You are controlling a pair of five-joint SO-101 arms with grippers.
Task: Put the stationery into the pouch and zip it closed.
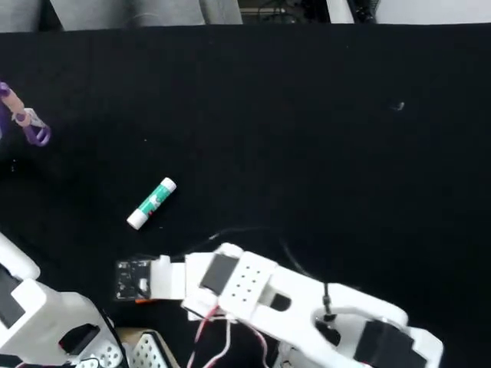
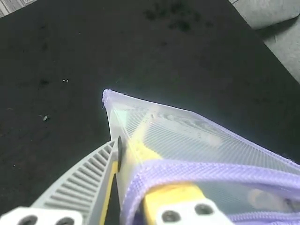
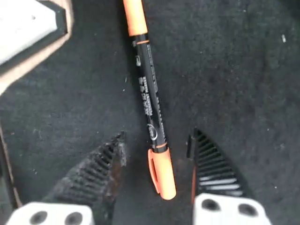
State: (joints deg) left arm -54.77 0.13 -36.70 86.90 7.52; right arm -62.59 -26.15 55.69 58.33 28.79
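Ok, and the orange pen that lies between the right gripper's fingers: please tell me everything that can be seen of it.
The pen has a slim black barrel with pale print and an orange part at each end. The orange cap nearer the camera carries a clip. It looks like smooth plastic. It lies flat on the black table cloth, roughly in line with the right gripper, whose open fingers stand on either side of the capped end with a gap on each side. Nothing but the cloth appears to touch it.
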